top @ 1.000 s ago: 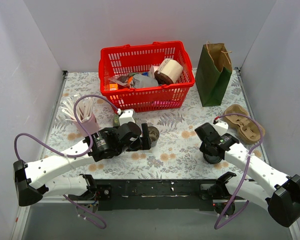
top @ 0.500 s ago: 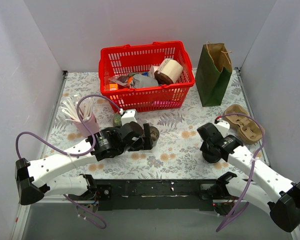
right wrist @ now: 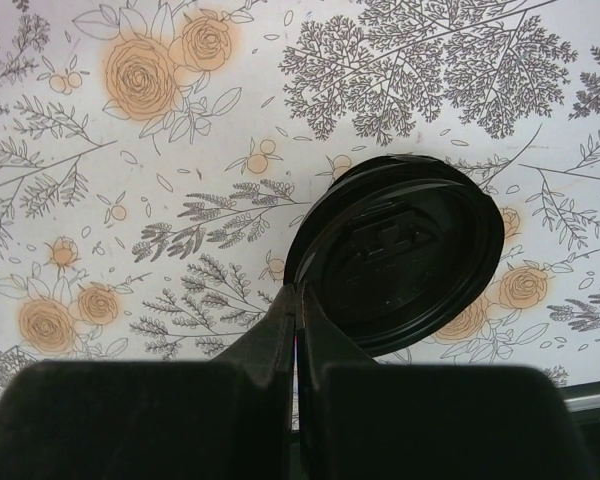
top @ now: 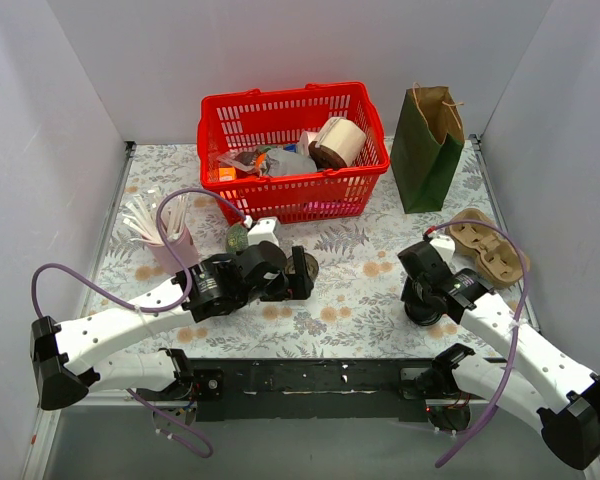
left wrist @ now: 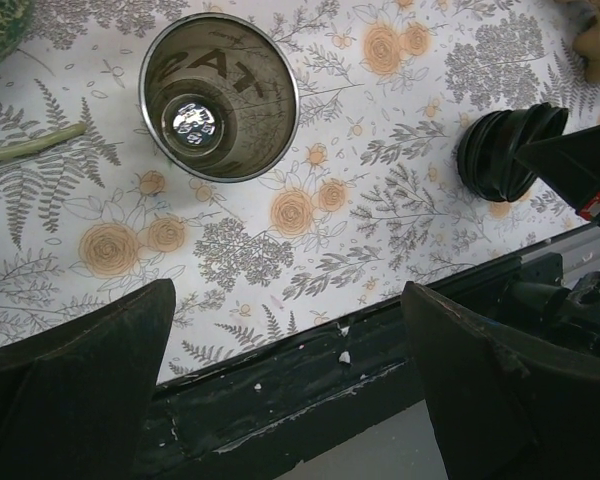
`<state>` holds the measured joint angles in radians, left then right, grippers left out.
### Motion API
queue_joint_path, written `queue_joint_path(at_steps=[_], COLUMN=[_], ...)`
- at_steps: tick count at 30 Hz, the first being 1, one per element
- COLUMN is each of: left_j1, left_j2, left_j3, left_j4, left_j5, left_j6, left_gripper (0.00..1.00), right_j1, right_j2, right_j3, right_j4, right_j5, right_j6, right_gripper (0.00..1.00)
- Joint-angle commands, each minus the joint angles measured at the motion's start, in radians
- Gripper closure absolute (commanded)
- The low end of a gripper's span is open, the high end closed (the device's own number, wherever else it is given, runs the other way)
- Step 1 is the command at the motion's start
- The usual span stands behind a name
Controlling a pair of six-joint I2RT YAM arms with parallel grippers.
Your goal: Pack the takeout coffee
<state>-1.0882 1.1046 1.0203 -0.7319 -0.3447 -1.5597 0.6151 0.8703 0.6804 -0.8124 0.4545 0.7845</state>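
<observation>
Capping step: your right hand [right wrist: 298, 300] clenches the sip lid [right wrist: 405, 255], front-right of the red basket [top: 290, 205]. The open cup [left wrist: 220, 95] stands before the basket, under your released left hand [left wrist: 288, 330]. Next, seat the lid squarely.

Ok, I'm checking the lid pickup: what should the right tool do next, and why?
Probably lift slightly to test the grip. The right tool is shut, tips at the rim of the black lid on the table; the open cup sits uncovered below the open left tool.

Glossy, smooth black plastic lid [right wrist: 400, 250]
</observation>
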Motion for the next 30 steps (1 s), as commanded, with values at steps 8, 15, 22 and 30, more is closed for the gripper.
queue_joint_path(at_steps=[8, 15, 22, 30], left_j1=[0.004, 0.005, 0.02, 0.048], left_j2=[0.104, 0.356, 0.498, 0.632], left_j3=[0.003, 0.089, 0.104, 0.133], left_j4=[0.353, 0.534, 0.678, 0.818], left_j5=[0.265, 0.374, 0.443, 0.589], left_j6=[0.081, 0.013, -0.077, -0.122], left_gripper=[0.02, 0.02, 0.02, 0.02], right_j1=[-0.052, -0.15, -0.193, -0.23], right_j2=[-0.056, -0.14, -0.165, -0.174], right_j3=[-0.031, -0.102, -0.113, -0.136], right_j4=[0.079, 0.17, 0.182, 0.194], right_j5=[-0.109, -0.275, -0.3, -0.352], right_j6=[-0.177, -0.243, -0.278, -0.294], right_gripper=[0.99, 0.99, 0.99, 0.99])
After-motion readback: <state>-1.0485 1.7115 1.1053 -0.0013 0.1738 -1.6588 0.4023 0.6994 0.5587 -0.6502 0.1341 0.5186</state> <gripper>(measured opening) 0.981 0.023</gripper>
